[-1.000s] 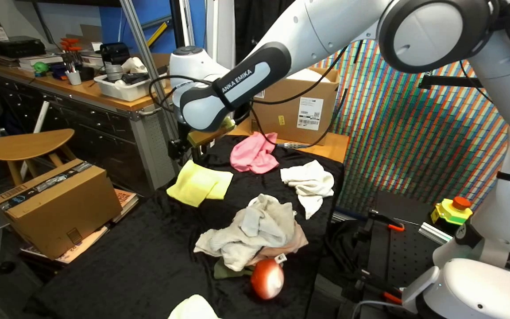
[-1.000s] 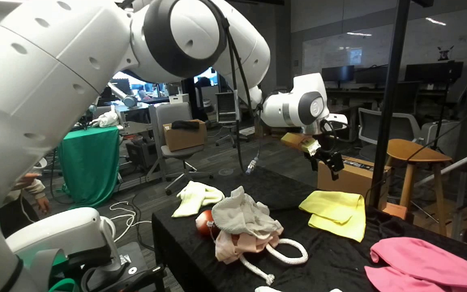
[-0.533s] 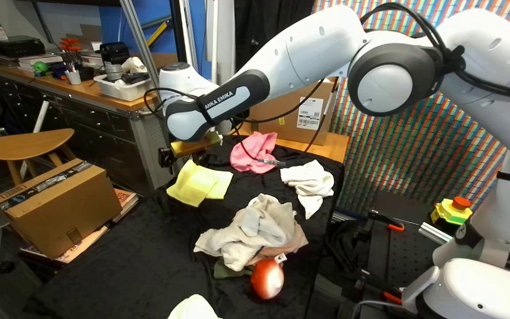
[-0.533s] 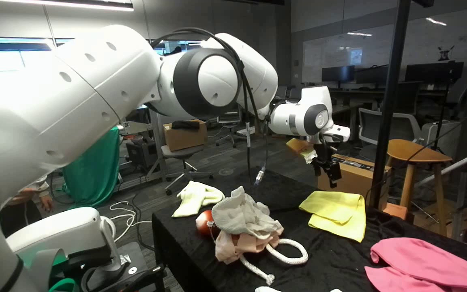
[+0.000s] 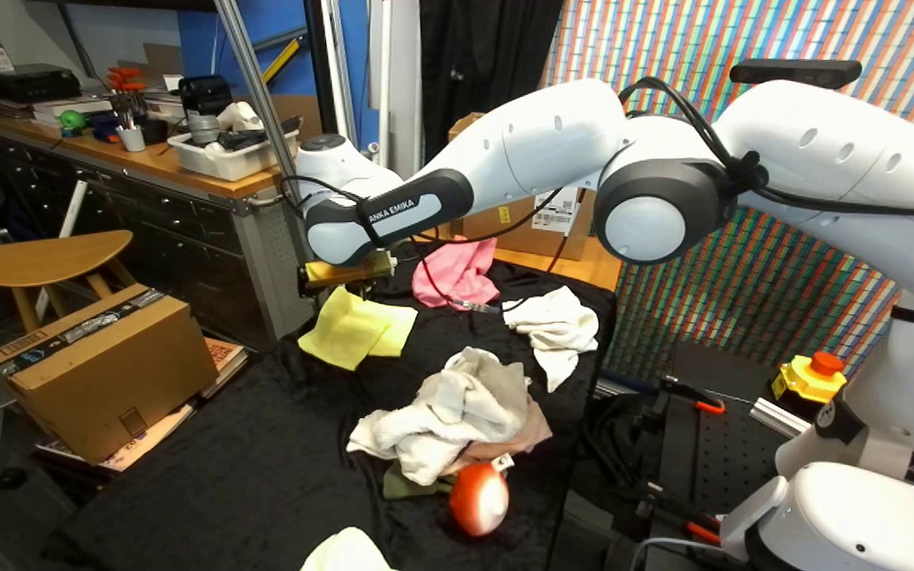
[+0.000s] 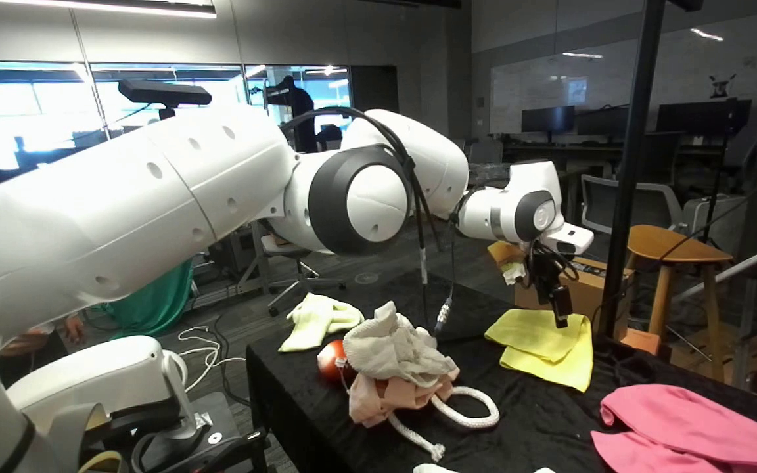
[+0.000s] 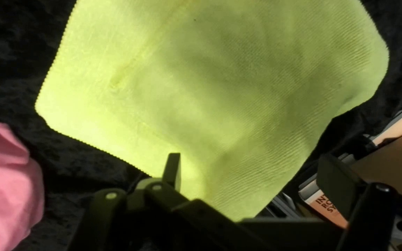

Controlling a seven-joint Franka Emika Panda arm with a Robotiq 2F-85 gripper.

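Observation:
My gripper (image 7: 251, 165) stands open, its fingers wide apart with nothing between them. Beneath it a folded yellow cloth (image 7: 222, 90) fills most of the wrist view, one corner of it pointing in between the fingers. In an exterior view the gripper (image 6: 559, 309) hangs just above the far edge of this yellow cloth (image 6: 546, 345); whether it touches cannot be made out. The same yellow cloth (image 5: 354, 329) lies flat at the table's far left in an exterior view, where the arm's wrist hides most of the gripper. A pink cloth (image 7: 5, 188) is close by.
A grey cloth (image 5: 465, 404) lies heaped over a peach one (image 6: 385, 397), beside a red-and-white ball (image 5: 479, 500) and a white rope (image 6: 477, 410). White cloth (image 5: 556, 325) lies near the pink cloth (image 5: 457, 274). A dark post (image 6: 621, 197) rises behind the yellow cloth.
The arm has come down over the last second, lowering my gripper toward the yellow cloth and turning it to point more downward. The cloths and the ball have stayed where they were.

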